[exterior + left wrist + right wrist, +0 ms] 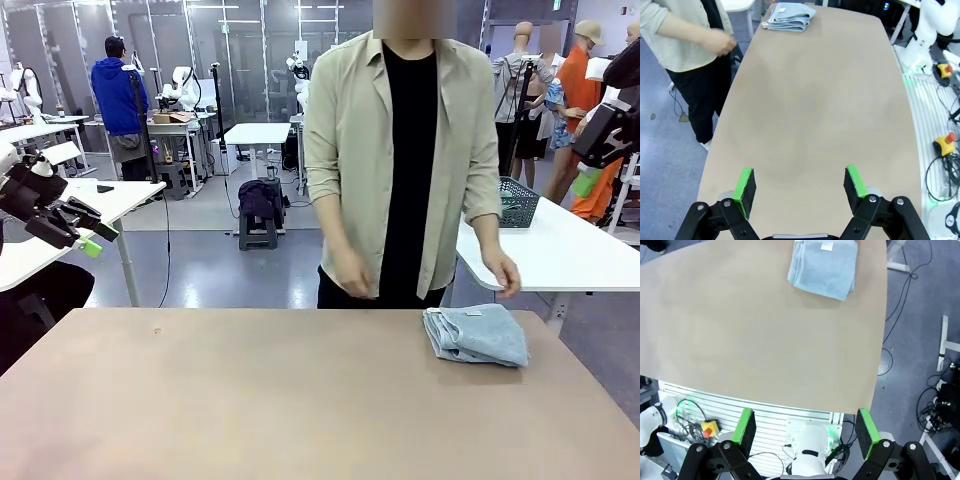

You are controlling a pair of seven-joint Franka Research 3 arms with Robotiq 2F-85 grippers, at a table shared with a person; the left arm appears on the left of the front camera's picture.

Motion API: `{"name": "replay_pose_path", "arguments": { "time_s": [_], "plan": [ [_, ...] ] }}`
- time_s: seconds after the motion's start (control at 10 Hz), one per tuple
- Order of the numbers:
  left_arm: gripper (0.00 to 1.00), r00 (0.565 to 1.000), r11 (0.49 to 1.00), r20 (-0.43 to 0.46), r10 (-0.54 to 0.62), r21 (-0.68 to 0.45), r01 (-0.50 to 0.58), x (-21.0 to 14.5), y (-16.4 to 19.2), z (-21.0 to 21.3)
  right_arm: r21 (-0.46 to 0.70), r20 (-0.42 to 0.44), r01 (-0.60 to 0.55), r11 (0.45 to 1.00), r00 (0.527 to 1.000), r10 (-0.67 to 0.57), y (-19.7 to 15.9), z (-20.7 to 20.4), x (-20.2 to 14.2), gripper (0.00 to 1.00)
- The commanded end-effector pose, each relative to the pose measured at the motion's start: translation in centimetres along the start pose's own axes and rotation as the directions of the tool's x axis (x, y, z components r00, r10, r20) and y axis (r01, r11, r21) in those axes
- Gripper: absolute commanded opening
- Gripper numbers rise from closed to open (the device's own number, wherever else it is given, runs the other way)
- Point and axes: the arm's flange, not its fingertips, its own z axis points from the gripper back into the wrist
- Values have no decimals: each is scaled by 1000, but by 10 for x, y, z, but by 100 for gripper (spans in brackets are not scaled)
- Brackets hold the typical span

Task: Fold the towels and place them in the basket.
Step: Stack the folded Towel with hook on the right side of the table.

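A folded pile of pale blue-grey towels lies at the table's far right, just in front of the person; one of the person's hands hangs above it. The same towels sit far off at the top of the left wrist view, and the towels are at the top of the right wrist view. A dark mesh basket stands on a white table behind the person. My left gripper is open and holds nothing, high over the near table end. My right gripper is open and holds nothing, above the robot's side.
The tan table stretches bare between me and the towels. My left arm is drawn back at the left edge, and part of my right arm shows at the top right. Emergency-stop buttons and cables lie beside the table.
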Motion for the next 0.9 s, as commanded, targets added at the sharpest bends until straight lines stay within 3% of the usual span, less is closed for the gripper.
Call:
{"name": "replay_pose_path", "arguments": {
  "time_s": [0.0, 0.5, 0.6, 0.7, 0.8],
  "plan": [
    [90, 1000, 1000, -15, 1, 4, -1, 2, -1, 1, -1, 0, 10, 1000, 1000, -10, 0, 0, 1, 100],
    [90, 1000, 1000, -15, 1, 4, -1, 2, -1, 1, 0, 1, 0, 1000, 1000, 0, 0, 0, 0, 100],
    [90, 1000, 1000, 0, 0, 0, 0, 0, 0, 0, 87, -6, 42, 995, 999, -42, 8, 7, 6, 100],
    [90, 989, 990, -34, 141, -19, -142, 8, -2, 23, 195, -23, 65, 979, 998, -62, 5, 21, 7, 100],
    [90, 936, 938, -65, 346, 1, -347, 17, -5, 50, 310, -38, 98, 946, 995, -90, -7, 37, 4, 100]
  ]
}}
